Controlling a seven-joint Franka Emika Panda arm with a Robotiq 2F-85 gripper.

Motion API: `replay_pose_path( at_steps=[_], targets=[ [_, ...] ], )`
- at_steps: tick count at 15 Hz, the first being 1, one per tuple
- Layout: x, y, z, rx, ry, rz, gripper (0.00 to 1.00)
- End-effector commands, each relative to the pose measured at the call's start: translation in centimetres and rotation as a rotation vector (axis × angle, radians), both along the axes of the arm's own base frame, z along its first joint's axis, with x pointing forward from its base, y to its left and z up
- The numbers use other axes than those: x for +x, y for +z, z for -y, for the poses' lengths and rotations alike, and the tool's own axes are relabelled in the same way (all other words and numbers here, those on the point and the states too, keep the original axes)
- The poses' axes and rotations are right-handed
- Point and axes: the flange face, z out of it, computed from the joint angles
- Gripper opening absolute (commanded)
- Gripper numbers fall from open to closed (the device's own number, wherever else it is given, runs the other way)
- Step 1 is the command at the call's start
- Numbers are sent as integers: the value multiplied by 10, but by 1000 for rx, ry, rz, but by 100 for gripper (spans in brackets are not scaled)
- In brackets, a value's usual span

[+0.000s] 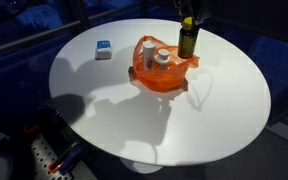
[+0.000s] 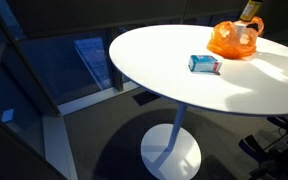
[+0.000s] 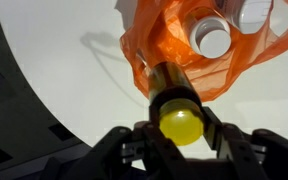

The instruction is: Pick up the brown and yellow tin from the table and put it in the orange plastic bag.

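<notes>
The gripper is closed on the tin at its yellow-lidded end and holds it over the rim of the bag, whose middle lies at about 7 o'clock from the tin in an exterior view. The tin looks rigid, smooth and fairly light. A firm squeeze across its round wall near the lid should suit, though it could slip.
</notes>
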Motion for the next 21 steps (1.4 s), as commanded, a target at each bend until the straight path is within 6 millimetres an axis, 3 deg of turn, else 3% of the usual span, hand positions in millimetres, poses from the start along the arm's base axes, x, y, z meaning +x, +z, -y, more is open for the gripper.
replay_pose_path(
  at_steps=[1, 7, 21],
  targets=[
    [18, -6, -9, 22, 11, 4, 19],
    [29, -38, -32, 44, 47, -41, 19],
    [26, -80, -33, 82, 46, -102, 19]
  ],
)
